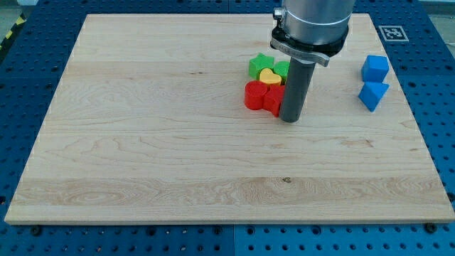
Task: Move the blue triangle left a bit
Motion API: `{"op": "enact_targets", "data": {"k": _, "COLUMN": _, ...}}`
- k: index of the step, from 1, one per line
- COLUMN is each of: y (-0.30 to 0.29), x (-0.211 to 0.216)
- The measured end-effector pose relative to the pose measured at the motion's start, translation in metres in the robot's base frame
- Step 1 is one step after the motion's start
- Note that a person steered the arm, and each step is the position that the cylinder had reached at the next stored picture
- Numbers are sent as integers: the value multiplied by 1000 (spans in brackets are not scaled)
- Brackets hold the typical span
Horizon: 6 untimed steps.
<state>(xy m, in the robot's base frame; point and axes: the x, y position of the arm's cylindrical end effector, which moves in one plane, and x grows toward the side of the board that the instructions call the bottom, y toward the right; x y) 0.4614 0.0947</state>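
— So, where is your tip right now?

— My tip (289, 119) is down on the wooden desk (142, 142), touching or just beside the view's right side of a tight cluster of blocks. That cluster has a red cylinder (254, 95) and a second red block (273, 100) at the front, a yellow heart (269, 76) behind them, a green star (261, 64) at the back left and another green block (282, 69) partly hidden by my rod.

— And the blue triangle?

— The blue triangle (372, 95) lies well apart from my tip, towards the view's right edge of the desk. A blue cube (375, 68) sits just above it in the view, very close; I cannot tell whether the two touch.

— What does your gripper hold?

— I carry no gripper at all, only the straight dark rod, so nothing is grasped and nothing opens or closes. The rod stands upright under the grey arm housing (313, 25).

— Anything else in sight?

— A black-and-white marker tag (392, 33) at the desk's top right corner, and blue perforated panels (434, 78) around the desk
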Motion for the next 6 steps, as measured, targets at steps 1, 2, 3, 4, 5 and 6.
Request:
{"op": "enact_targets", "data": {"k": 1, "y": 12, "x": 11}}
{"op": "enact_targets", "data": {"k": 2, "y": 23, "x": 42}}
{"op": "enact_targets", "data": {"k": 3, "y": 25, "x": 44}}
{"op": "enact_targets", "data": {"k": 4, "y": 25, "x": 44}}
{"op": "enact_targets", "data": {"k": 5, "y": 51, "x": 49}}
{"op": "enact_targets", "data": {"k": 6, "y": 69, "x": 51}}
